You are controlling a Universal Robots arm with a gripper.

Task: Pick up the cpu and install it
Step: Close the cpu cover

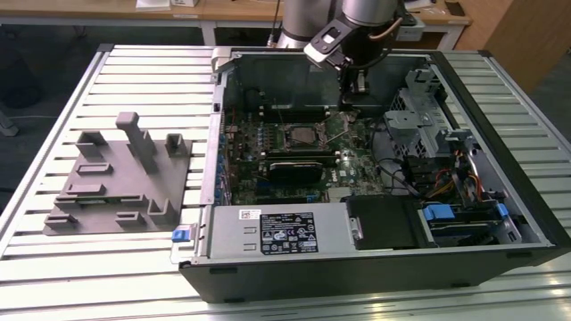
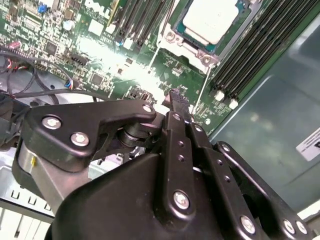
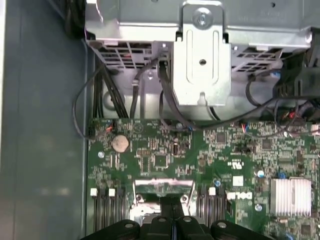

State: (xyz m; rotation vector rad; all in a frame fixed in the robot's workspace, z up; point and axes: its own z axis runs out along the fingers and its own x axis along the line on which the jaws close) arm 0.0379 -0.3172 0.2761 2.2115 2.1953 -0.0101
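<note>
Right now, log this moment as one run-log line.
hand: shut, empty, over green motherboard, beside socket | small flat square silvery-topped cpu: in socket, apart from hand

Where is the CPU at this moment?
In the second wrist view, the small square silvery-topped CPU sits in its metal socket frame on the green motherboard, flanked by black memory slots.

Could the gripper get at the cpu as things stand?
Probably yes: the cpu lies with its top bare on the motherboard, nothing above it, and the gripper hangs close beside it inside the open case.
</note>
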